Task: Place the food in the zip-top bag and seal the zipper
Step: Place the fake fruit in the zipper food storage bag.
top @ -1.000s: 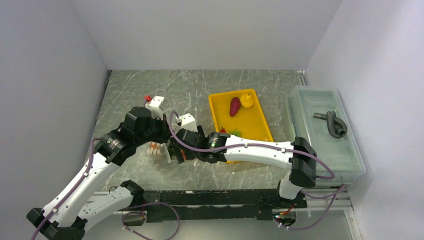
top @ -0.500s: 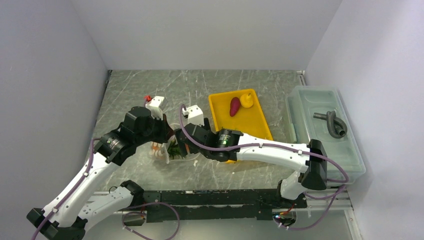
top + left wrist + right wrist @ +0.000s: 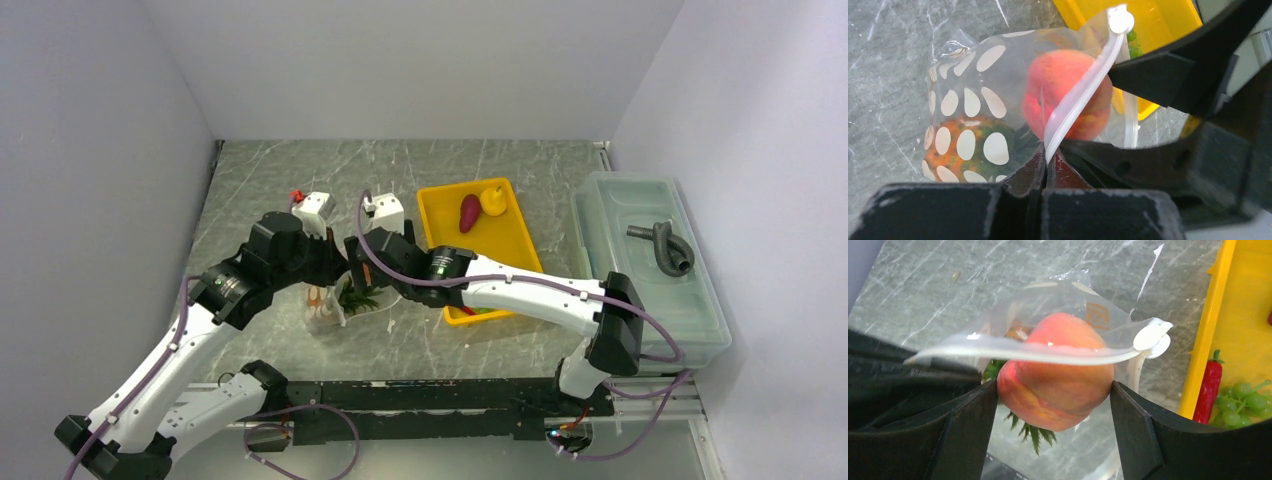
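- The right gripper (image 3: 1054,390) has its fingers spread wide, clamped on the peach (image 3: 1057,371). Both inner faces touch the fruit, so no gap is left on either side.
- The zipper (image 3: 1023,354) runs from finger to finger just in front of the peach. It ends in a white slider (image 3: 1150,337) just above one fingertip.
- The left gripper (image 3: 1046,160) has its fingers pinched tight on the zipper strip. The strip rises from between the tips and crosses the peach.
- The rim of the yellow tray (image 3: 1208,320) lies just outside the right gripper's finger on the slider's side. The red chilli (image 3: 1209,390) and green grapes (image 3: 1243,402) lie in the tray near that finger. Bare table (image 3: 973,280) lies beyond the fingertips.
- In the top view the two wrists crowd together and hide part of the bag's mouth.
- Whether the peach has passed the far lip of the mouth cannot be told.
- The zip-top bag (image 3: 963,100) is clear with white dots. It is held up by its mouth in the left fingers.
- The pineapple (image 3: 954,126) is inside the bag. Its orange body shows between the dots, and its green leaves hang below the peach.
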`<state>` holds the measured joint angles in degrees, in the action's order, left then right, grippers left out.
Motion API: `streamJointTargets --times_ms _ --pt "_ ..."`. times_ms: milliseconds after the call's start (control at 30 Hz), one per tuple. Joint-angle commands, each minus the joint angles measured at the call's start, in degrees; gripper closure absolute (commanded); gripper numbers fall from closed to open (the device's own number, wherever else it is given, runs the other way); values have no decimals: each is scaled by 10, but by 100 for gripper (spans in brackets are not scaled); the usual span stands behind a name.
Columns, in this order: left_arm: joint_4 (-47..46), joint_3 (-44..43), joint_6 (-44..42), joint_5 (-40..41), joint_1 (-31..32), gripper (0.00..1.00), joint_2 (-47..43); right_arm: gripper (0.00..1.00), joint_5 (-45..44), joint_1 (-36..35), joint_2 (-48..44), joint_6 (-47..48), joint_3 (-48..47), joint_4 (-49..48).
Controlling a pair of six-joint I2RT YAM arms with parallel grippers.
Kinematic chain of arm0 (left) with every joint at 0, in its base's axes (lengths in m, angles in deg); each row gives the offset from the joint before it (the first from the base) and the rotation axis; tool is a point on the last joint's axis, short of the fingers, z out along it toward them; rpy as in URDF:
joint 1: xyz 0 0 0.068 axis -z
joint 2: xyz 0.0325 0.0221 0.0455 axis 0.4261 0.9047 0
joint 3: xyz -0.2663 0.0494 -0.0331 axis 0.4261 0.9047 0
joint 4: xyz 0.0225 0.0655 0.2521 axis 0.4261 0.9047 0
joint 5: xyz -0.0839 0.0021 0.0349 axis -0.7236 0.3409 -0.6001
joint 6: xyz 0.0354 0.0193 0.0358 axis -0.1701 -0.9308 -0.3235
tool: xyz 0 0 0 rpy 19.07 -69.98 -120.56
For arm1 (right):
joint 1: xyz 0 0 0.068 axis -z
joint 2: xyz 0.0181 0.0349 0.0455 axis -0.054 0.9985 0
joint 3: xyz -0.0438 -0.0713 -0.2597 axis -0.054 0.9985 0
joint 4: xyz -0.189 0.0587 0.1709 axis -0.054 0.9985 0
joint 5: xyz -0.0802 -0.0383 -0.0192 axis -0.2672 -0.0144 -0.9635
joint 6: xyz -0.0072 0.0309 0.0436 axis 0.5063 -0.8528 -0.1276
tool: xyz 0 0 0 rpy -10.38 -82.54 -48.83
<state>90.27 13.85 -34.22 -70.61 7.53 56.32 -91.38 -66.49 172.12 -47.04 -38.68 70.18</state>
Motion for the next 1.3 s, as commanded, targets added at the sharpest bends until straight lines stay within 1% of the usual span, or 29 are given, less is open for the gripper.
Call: streamJointTargets --times_ms 0,400,700,867,1000,1267 --pt "-25 -1 -9 -21 -2 100 -5 50 10 17 14 12 -14 -61" --pt "-36 2 -13 -59 -5 100 -7 48 2 41 45 11 -11 -108" --pt "-44 5 -16 -76 -5 100 -13 41 47 57 87 10 -13 -128" --pt "-43 5 -17 -77 -5 100 -13 38 81 60 100 18 -10 -145" --pt "-45 5 -17 -78 -6 100 -13 39 117 62 99 29 0 -164" --pt "-40 4 -14 -56 -7 100 -18 47 206 62 86 51 18 -168"
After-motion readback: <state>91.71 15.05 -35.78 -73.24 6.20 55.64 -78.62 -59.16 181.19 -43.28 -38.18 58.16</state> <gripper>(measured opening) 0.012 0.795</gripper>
